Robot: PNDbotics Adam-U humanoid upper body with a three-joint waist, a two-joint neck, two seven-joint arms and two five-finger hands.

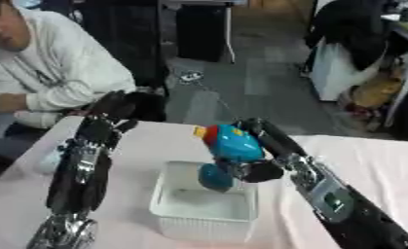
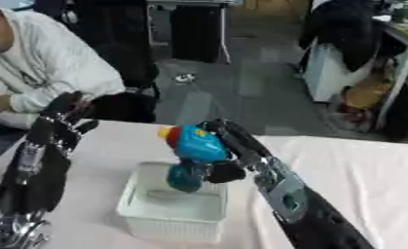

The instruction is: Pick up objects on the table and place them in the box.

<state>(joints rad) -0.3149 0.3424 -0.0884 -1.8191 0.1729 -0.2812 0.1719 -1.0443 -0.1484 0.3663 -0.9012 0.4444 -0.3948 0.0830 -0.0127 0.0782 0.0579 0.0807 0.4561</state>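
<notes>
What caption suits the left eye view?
Right robot hand holds a blue toy above the white box.

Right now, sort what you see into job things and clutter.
Job: blue toy, held over the white box by the right hand; left hand, raised, fingers straight.
Clutter: black bag, orange thing, both on the floor behind the table.

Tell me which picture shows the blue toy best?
The left eye view: the toy looks bigger there, with its yellow and red end clear, held over the box by the right robot hand. The right eye view shows nearly the same.
</notes>
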